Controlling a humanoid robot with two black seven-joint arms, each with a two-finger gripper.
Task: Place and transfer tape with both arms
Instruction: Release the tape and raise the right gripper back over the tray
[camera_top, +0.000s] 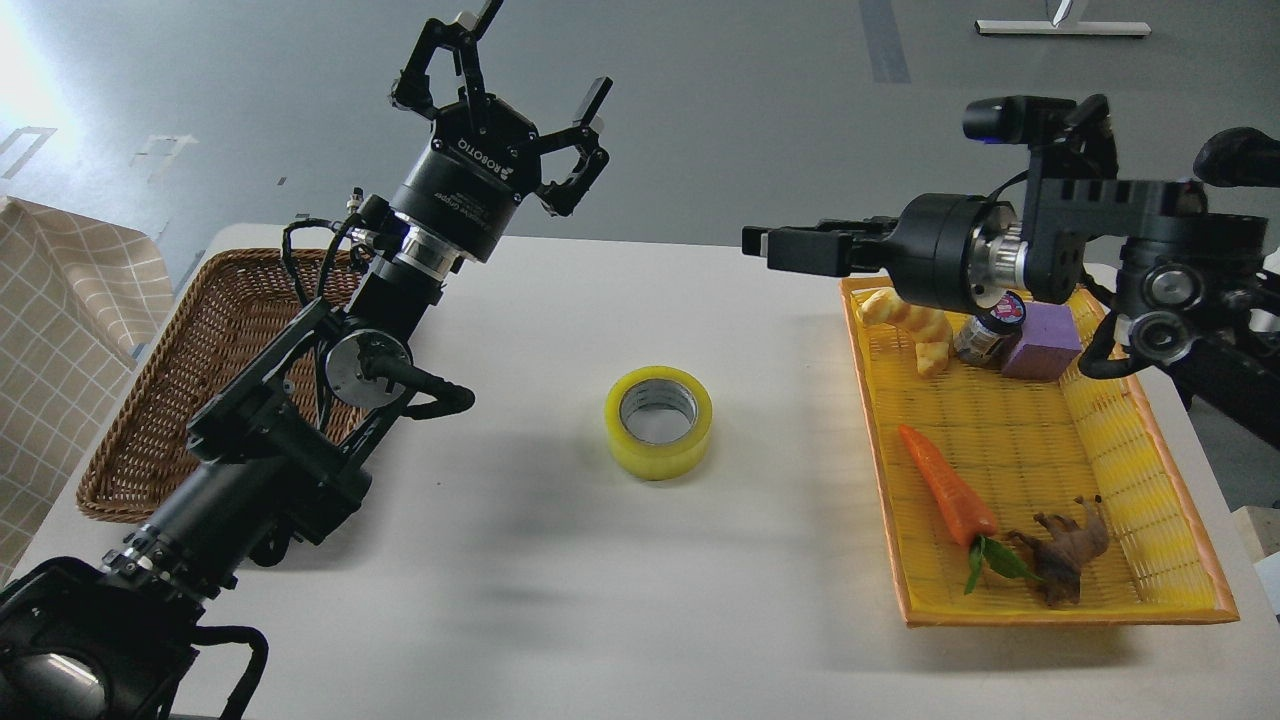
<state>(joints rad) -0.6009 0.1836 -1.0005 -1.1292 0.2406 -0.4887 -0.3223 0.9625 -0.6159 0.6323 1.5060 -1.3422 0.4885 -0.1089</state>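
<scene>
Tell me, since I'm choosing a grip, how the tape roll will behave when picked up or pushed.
The tape roll lies flat on its side face on the table, so it probably slides rather than rolls. Its thick winding suggests stiffness. The glossy outer band may be slippery.

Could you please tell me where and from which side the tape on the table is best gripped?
Come from above. The tape lies flat, hole up, clear of both baskets, so one finger could go inside the core and one outside, pinching the wall. Spanning the outer sides may also work.

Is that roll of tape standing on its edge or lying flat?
Lying flat: the tape rests on the table, its core hole facing up.
</scene>
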